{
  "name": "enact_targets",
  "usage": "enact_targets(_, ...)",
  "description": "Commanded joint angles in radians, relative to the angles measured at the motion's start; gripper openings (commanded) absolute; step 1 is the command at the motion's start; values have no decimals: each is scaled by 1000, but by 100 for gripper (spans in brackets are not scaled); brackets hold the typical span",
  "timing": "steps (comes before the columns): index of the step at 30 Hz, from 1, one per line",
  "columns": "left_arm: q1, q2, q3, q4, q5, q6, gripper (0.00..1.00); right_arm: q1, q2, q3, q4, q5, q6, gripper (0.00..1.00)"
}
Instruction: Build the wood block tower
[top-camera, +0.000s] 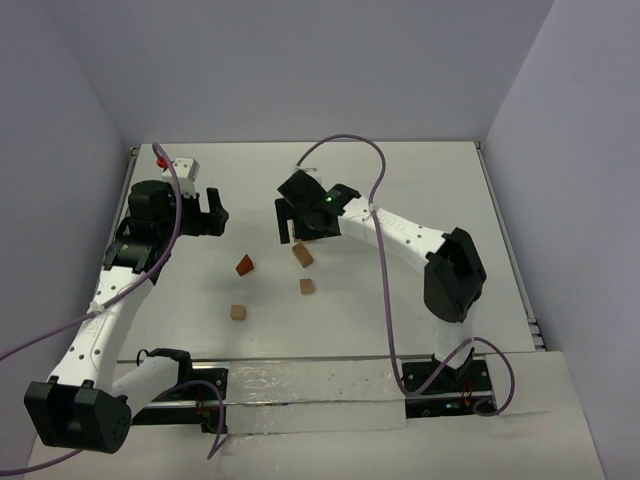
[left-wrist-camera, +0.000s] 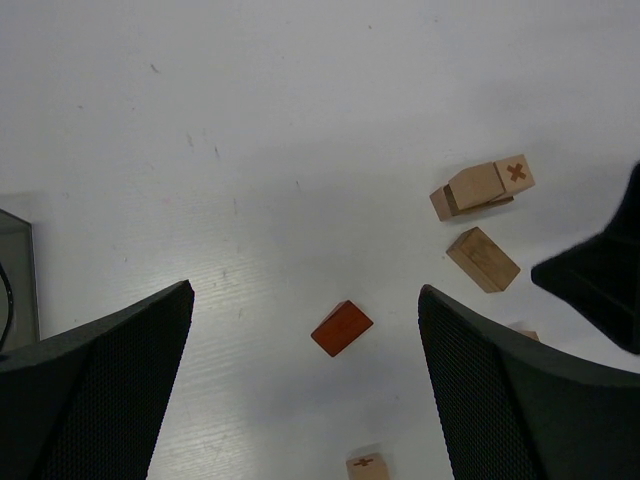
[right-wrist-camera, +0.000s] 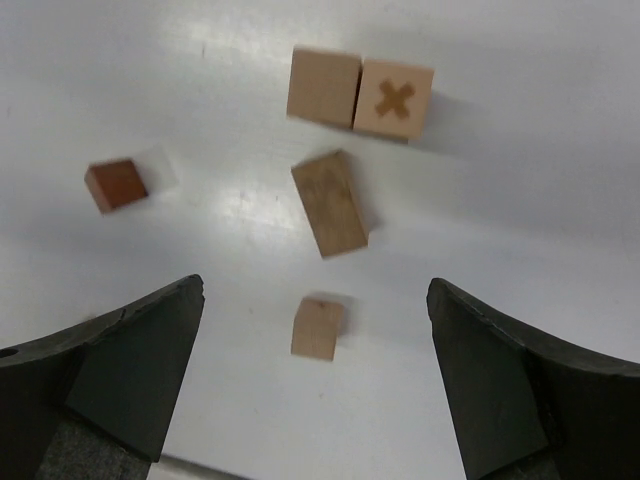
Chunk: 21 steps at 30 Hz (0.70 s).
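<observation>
**A:** Start at the left. How does the left gripper (top-camera: 212, 214) stand?

**B:** It hangs over the table (top-camera: 430, 180), at about 9 o'clock of the scattered blocks. Its jaws are spread wide and nothing is in them. Its own camera shows the red-brown block on the tabletop between the fingers (left-wrist-camera: 110, 380).

**A:** Which block comes first?

**B:** The red-brown block (top-camera: 245, 265). It lies alone on the table at about 5 o'clock of that gripper. At its 6 o'clock, well apart, sits a lone cube (top-camera: 237, 312). The left wrist view shows a red mark on that cube's top face.

**A:** And further right?

**B:** There is a loose cluster. The long block (right-wrist-camera: 330, 203) lies flat, near 3 o'clock of the red-brown one in the top view. In the right wrist view, two cubes sit side by side at its 12 o'clock, touching each other. One is a plain cube (right-wrist-camera: 323, 86), and on its right is a crossed cube (right-wrist-camera: 396, 98) with a brown X on its face. At 6 o'clock of the long block is a small cube (right-wrist-camera: 318, 328), apart from it.

**A:** Is the tower up?

**B:** It is begun: the two touching cubes sit on top of another block, and the other pieces lie spread about the table.

**A:** And the right gripper (top-camera: 290, 222)?

**B:** It hovers above the cluster, at roughly 12 o'clock of the long block in the top view. Its jaws are wide apart and it holds nothing. The small cube shows below, between its fingers (right-wrist-camera: 520, 380), and is not touched.
</observation>
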<state>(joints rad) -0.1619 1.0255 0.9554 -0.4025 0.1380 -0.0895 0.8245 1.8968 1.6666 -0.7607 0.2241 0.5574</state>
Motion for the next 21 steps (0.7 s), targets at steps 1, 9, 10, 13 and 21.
enact_targets(1,8,-40,61,-7,43,4,99,39,-129,-104,63,-8,-72,100)
enact_targets(9,12,-71,74,-55,128,67,99,48,-150,-282,212,-23,-139,92)
enact_targets(10,12,-73,74,-59,152,72,99,48,-150,-295,257,-25,-156,91)
enact_targets(13,13,-71,78,-75,179,79,99,48,-156,-344,342,-29,-195,89)
enact_targets(21,15,-53,119,-113,264,126,99,50,-160,-455,577,-9,-324,84)
